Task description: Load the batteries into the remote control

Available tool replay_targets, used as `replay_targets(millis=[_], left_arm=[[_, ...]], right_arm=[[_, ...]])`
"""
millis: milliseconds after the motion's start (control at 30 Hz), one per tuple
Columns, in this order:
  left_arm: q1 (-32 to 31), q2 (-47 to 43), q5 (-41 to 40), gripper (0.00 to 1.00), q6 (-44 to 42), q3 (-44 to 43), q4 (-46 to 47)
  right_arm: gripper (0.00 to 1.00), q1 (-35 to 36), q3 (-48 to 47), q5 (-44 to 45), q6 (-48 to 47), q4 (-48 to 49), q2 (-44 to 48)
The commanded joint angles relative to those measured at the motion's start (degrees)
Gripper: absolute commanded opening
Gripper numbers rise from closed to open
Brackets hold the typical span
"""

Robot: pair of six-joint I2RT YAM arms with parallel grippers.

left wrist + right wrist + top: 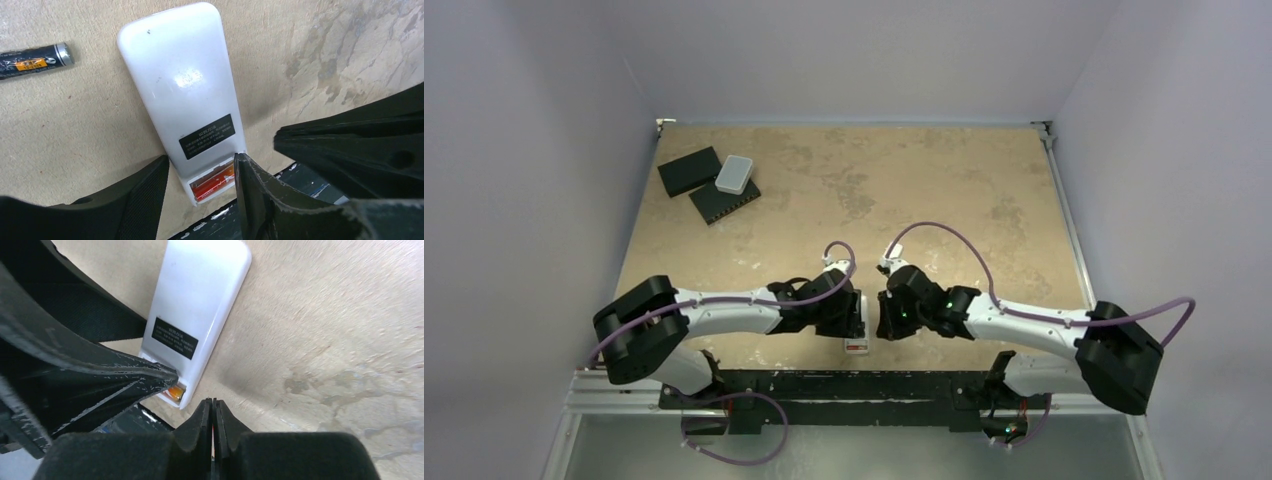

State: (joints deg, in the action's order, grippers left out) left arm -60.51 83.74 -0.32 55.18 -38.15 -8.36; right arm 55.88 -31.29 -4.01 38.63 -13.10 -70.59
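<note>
The remote control (pixel 185 85) lies white back up near the table's front edge, its dark label (pixel 207 136) showing. Its battery compartment is uncovered, and a reddish-orange battery (pixel 214 184) lies inside it. A dark battery (pixel 32 60) lies loose on the table beside the remote's far end. My left gripper (pixel 200 157) straddles the compartment end, one finger (pixel 252 190) against the remote's corner and the other at its opposite edge. From above, the remote's near end (pixel 856 346) and a strip along its right side show past that gripper (pixel 856 320). My right gripper (pixel 213 401) is shut just beside the compartment corner (pixel 176 392), holding nothing that I can see.
Two flat black slabs (pixel 687 170) (pixel 724 203) and a light grey rounded box (pixel 734 174) sit at the far left corner. The black base rail (pixel 854 385) runs just in front of the remote's near end. Both wrists stand close together, tips almost touching.
</note>
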Motion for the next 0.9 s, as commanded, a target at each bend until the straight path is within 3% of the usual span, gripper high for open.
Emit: replay_targets(millis=[0, 133, 367, 600, 733, 867], left_arm=[[0.54, -1.67, -2.02, 0.5, -2.63, -1.97, -2.44], [1.35, -5.84, -3.96, 0.51, -3.59, -2.86, -6.78], [2.21, -14.39, -9.44, 0.53, -5.42, -6.3, -16.64], [3.27, -21.91, -16.55, 0.58, -7.86, -10.73, -26.92], [3.51, -25.52, -21.07, 0.62, -8.93, -13.85, -32.16], [3.54, -29.61, -24.1, 0.64, -9.5, -15.63, -36.25]], right_arm=[[0.13, 0.2, -4.99, 6.05, 0.15, -5.9, 3.13], [0.25, 0.2, -8.38, 7.98, -2.29, -8.32, 2.93], [0.37, -0.86, -14.17, 9.37, -6.57, -8.19, 1.32], [0.33, -2.37, -21.94, 7.47, -11.47, -8.16, -5.42], [0.41, -2.79, -25.43, 4.23, -13.72, -6.26, -9.75], [0.42, -2.88, -28.94, 0.1, -14.32, -5.1, -15.06]])
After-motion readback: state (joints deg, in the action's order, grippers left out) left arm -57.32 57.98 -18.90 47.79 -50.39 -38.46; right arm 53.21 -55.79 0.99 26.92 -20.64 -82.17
